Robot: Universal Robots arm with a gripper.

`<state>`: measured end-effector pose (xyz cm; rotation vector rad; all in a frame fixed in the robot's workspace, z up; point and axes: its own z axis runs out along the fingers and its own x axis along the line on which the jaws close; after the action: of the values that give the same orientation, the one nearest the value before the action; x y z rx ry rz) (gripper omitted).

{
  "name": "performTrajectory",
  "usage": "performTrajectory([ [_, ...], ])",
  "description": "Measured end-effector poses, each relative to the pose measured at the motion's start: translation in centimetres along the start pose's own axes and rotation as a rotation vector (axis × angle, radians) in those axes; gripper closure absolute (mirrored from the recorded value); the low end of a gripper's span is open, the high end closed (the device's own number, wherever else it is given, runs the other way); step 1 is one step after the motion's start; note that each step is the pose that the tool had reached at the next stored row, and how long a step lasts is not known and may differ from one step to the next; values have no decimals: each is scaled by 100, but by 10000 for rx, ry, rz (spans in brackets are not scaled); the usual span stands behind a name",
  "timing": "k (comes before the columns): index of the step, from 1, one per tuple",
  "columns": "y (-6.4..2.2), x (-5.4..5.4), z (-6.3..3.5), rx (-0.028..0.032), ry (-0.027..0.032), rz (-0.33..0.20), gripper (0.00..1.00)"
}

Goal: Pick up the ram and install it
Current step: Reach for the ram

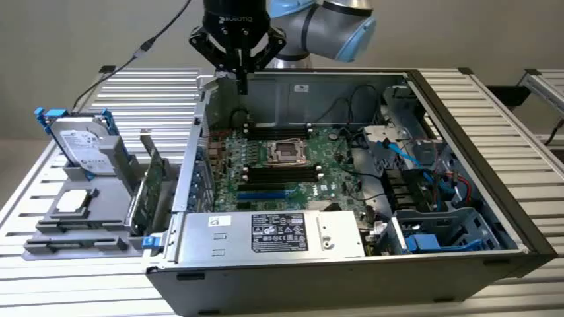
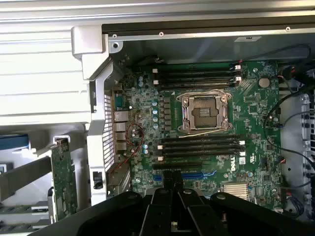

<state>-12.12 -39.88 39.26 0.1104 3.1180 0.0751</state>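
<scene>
My gripper (image 1: 240, 82) hangs shut, with nothing between its fingers, over the back of the open computer case (image 1: 458, 125), on the exterior view's left. In the wrist view the shut gripper (image 2: 172, 178) sits above the green motherboard (image 2: 246, 113). Dark memory slots (image 2: 197, 78) run on one side of the processor socket (image 2: 204, 112), and more slots (image 2: 202, 146) lie on the other. A thin greenish strip (image 2: 24, 210) lies in the grey holder (image 1: 75, 241) outside the case. I cannot tell whether it is the ram.
Beside the case stands a wider green card (image 1: 154, 188) with a metal bracket. A hard drive (image 1: 84, 148) is upright in blue rails on the holder. The power supply (image 1: 273, 234) fills the case's front. Cables and a drive cage (image 1: 440, 231) crowd the exterior view's right.
</scene>
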Motion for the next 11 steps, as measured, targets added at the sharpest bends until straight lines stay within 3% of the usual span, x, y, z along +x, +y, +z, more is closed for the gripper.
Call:
performTrajectory([
  [9,0,0,0,0,0,0,89],
  [11,-8,45,-4,7,20,2,89],
])
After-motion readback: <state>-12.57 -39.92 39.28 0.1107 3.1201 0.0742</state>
